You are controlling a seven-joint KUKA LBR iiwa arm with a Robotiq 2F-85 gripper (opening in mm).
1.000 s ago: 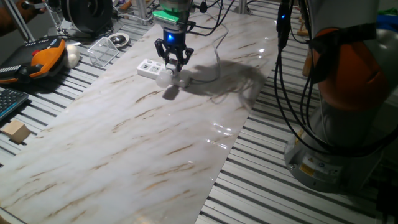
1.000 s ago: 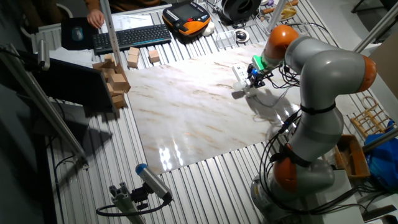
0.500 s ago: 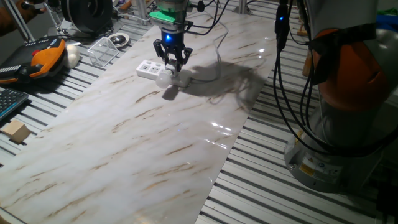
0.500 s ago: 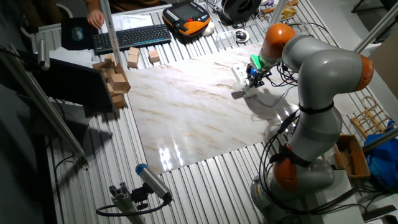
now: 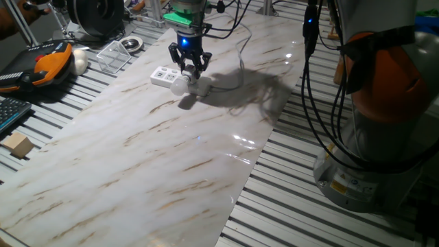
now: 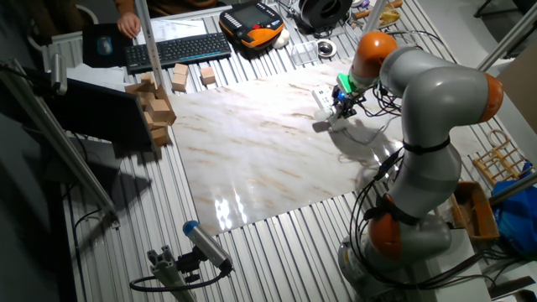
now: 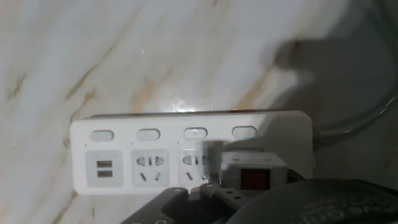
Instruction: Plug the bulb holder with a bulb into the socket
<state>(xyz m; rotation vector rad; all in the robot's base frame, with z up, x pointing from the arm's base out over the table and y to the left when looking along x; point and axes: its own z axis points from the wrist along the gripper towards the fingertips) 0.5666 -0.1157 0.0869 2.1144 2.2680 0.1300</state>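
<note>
- One gripper (image 5: 188,69) hangs over the socket (image 5: 164,75), fingers part open at the bulb holder (image 7: 254,172).
- Holder's red mark faces up, its body over the socket's cable-end outlets.
- Bulb (image 5: 180,84) pokes out just beside the socket.

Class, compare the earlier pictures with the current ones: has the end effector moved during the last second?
No. In one fixed view the end effector has kept its place over the socket, which has stayed where it was on the marble board.
</note>
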